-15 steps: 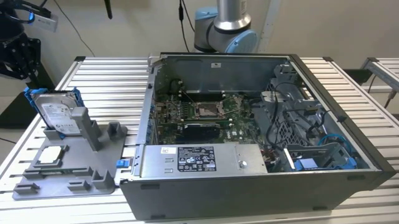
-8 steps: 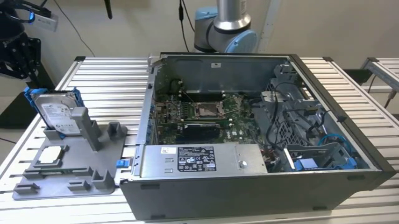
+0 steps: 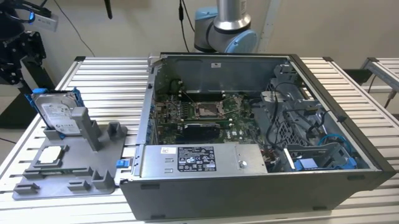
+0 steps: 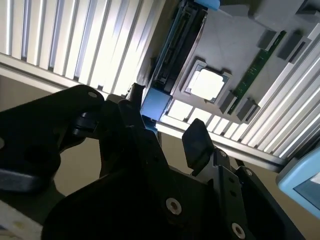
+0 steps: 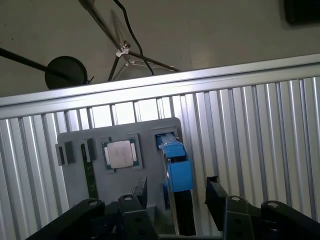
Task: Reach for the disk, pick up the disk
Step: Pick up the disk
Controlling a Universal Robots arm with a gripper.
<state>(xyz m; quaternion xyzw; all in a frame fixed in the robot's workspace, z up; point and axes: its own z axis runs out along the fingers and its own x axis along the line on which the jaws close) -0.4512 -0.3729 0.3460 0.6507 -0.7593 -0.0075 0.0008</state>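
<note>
hovering over the blue-edged disk (image 5: 178,170), pincer (image 5: 177,190) spread, clear both sides

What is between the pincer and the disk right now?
Nothing solid. In the first wrist view the open pincer hangs above the disk, and the disk's blue carrier edge shows inside its opening, with only air in between.

Slatted table (image 3: 106,79) carries grey holder (image 3: 62,179), computer case (image 3: 249,198).

Silver tubular arm (image 3: 232,16) with pale blue joint caps (image 3: 244,42); matte black gripper (image 5: 177,192), 2 fingers (image 5: 214,194), silver screws (image 4: 173,204).
</note>
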